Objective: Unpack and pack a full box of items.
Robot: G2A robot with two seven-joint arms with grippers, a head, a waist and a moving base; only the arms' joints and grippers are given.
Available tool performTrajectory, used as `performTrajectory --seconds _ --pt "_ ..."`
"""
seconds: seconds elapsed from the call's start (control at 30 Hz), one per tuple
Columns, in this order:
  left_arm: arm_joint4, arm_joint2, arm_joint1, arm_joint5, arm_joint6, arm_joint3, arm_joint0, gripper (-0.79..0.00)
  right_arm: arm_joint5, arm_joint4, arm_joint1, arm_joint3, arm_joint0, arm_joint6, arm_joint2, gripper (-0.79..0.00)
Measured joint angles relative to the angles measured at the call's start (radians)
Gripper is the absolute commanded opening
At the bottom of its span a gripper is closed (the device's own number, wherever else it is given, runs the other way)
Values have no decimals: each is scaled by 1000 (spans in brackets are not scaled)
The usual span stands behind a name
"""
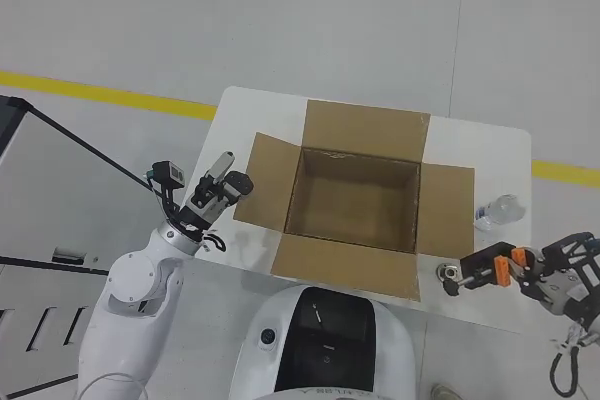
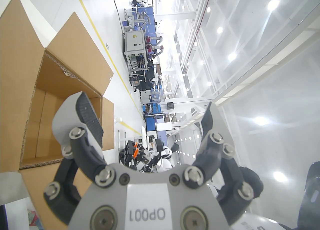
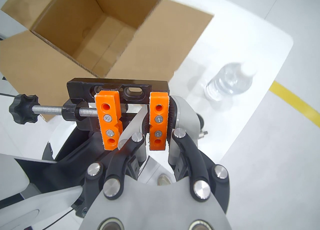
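Currently: white table [image 1: 480,140] with an open cardboard box [image 1: 365,128] mid-table, all four flaps out, nothing visible inside. Right gripper [image 3: 160,116] is over the table's near right corner, fingers pinching one orange block of the clamp [image 3: 117,87], one finger between the two blocks and the other outside. Clamp's long axis runs roughly along the near table edge, screw knob toward the box. Box opening lies to that gripper's left and farther from the body, so I'd say the right arm does any drop-in, and the clamp must clear the right flap first. Left gripper [image 2: 147,104] is up beside the left flap, fingers spread, holding nothing. Water bottle [image 3: 228,79] is on the table just beside the right flap.
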State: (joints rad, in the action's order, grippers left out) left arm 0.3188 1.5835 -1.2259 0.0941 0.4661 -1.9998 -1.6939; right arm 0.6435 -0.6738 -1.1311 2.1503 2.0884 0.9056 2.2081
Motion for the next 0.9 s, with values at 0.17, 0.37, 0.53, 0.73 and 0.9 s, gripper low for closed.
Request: performTrajectory --seconds 0.17,0.37,0.53,0.73,0.9 --pt "0 0 0 0 0 0 0 0 23 -56 -12 -98 122 -73 36 -785" --pt "0 0 0 0 0 0 0 0 -103 -186 -25 -217 134 -191 -26 -785" --pt "0 0 0 0 0 0 0 0 -160 -224 -25 -247 95 -187 -92 -785" --pt "0 0 0 0 0 0 0 0 -194 -257 -25 -266 59 -186 -133 -785" --pt "0 0 0 0 0 0 0 0 -281 -359 -23 -347 -37 -159 -240 -785"
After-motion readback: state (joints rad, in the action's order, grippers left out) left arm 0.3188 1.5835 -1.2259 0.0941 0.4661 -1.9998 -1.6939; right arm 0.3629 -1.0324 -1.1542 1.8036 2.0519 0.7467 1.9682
